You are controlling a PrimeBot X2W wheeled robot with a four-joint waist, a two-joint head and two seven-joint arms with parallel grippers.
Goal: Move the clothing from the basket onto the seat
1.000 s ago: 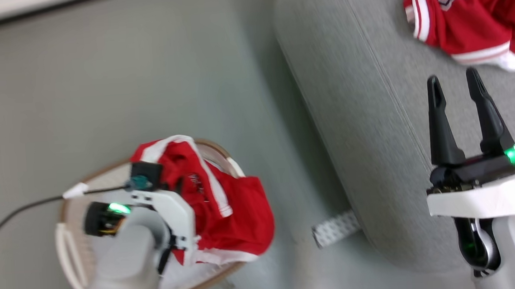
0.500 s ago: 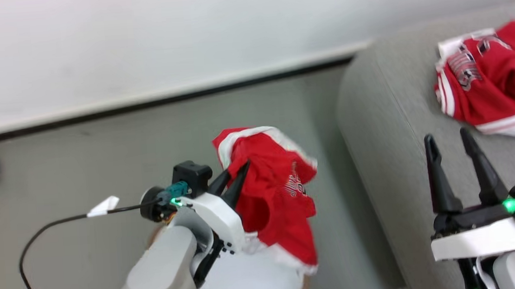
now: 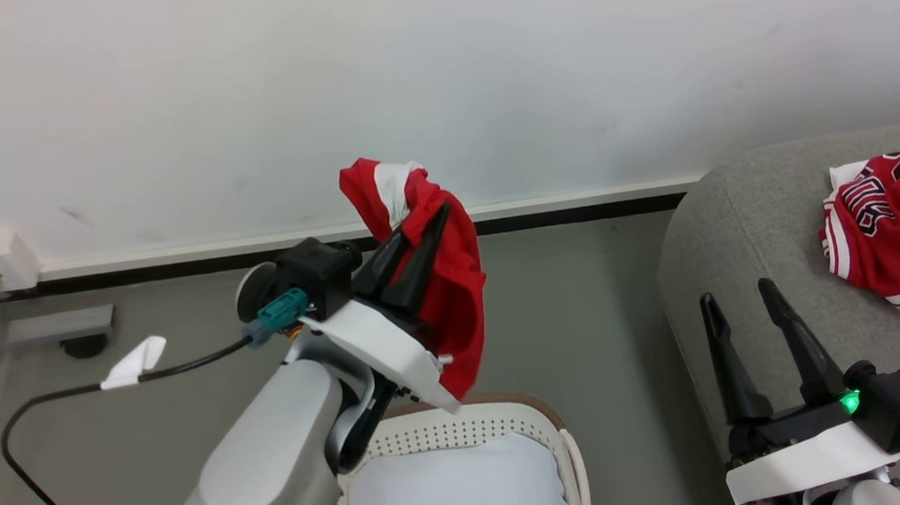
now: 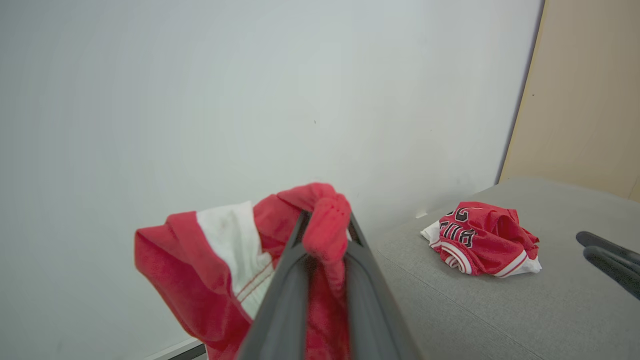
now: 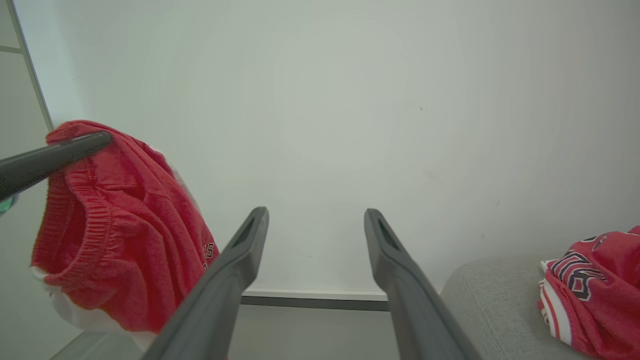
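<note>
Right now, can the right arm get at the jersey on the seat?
Probably yes: the right gripper, open and empty, has the jersey off to its right, with only bare seat between them.

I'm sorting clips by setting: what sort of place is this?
Probably a home-style living room or a mock-up of one: a grey upholstered seat, a laundry basket on the floor, and a white wall with skirting.

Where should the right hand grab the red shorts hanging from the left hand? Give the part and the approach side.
Grip the loose lower drape of the red shorts, below where the left hand pinches their bunched top. Bring the open right hand in from the robot's right: the fabric hangs free on that side, away from the left arm.
</note>
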